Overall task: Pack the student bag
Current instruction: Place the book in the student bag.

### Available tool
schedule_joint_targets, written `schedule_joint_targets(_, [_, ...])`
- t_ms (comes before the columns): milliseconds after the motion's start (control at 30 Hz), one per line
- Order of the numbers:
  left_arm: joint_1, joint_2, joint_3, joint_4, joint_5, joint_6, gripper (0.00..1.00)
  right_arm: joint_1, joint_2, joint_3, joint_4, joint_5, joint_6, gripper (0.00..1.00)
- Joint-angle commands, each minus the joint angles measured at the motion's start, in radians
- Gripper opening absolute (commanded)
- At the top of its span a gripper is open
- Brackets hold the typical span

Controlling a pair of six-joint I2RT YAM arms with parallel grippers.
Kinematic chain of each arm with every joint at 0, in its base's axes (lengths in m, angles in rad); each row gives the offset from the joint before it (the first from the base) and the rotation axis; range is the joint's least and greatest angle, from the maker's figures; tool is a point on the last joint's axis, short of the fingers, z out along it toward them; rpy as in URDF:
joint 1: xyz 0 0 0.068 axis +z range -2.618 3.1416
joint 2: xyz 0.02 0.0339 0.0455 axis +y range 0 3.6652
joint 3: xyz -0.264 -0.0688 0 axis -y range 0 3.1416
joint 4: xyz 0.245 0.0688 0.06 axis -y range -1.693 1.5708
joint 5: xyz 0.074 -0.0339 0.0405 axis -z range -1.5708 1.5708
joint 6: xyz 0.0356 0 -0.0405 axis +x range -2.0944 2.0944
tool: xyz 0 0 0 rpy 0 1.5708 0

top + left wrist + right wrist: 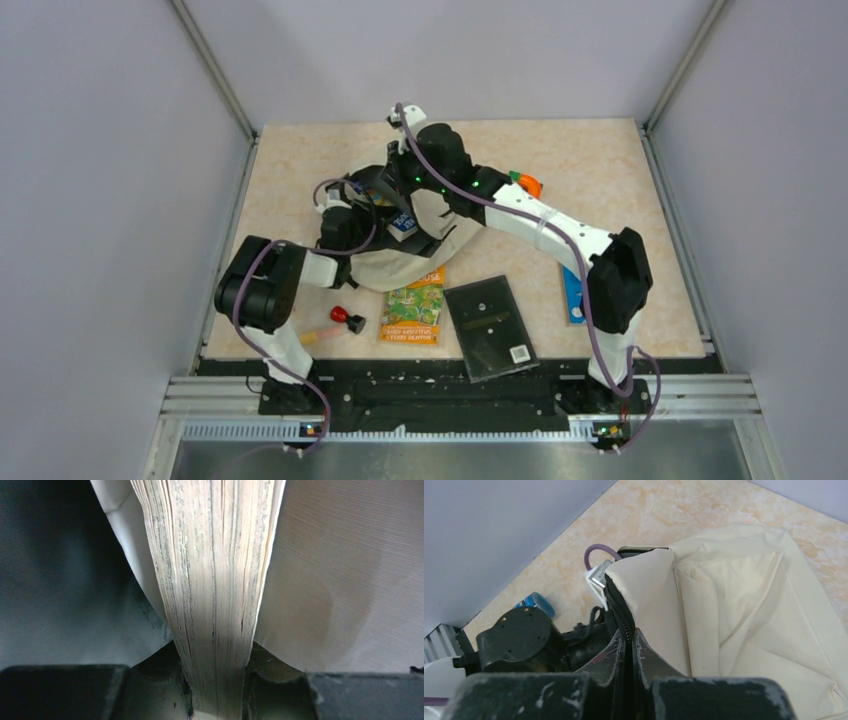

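We're at the bag (pixel 395 268), slumped left of the centre of the worktop (pixel 600 160), closer to the left edge than the right and about midway between the far and near edges.

The right gripper (pixel 630 645) is clenched on the bag's rim, with the black zip (pixel 620 611) pinched between its fingers. We read that as a lifting hold. The cloth has no frame of its own, so something has to keep the mouth up and open.

The left gripper (pixel 215 690) is clamped tight on a book (pixel 215 580), squeezing the page block at one end. Its camera shows cream cloth on one side and dark shadow on the other, so we judge the book is going in edge-first through the gap (how deep, we can't tell). From above, a blue patch at the mouth is likely its cover.

The bag is soft, finely woven cream fabric, creased into broad folds, and it will sag wherever it isn't held. The zip teeth are coarse and black. The book is a thick slab of greyish, slightly fanned pages, and we reckon it is stiff enough to push without buckling.

Toward the near edge a green-and-yellow booklet (pixel 413 305) lies flat, its top just meeting the bag's hem. A dark, flat, rectangular case (pixel 490 328) lies just beside it. We'd guess both are waiting their turn, so the packing looks only partly done.
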Motion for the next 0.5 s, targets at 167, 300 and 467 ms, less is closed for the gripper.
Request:
schedule_joint_targets(167, [-0.025, 0.005, 0.119, 0.024, -0.008, 0.093, 0.33, 0.026, -0.01, 0.105, 0.005, 0.016, -0.044, 0.0])
schedule_joint_targets(300, [-0.025, -0.082, 0.117, -0.174, -0.034, 0.2, 0.66, 0.026, -0.013, 0.099, -0.008, 0.037, -0.057, 0.0])
schedule_joint_targets(467, [-0.022, -0.179, 0.097, -0.323, -0.057, 0.297, 0.86, 0.026, -0.028, 0.078, -0.003, 0.048, -0.064, 0.0])
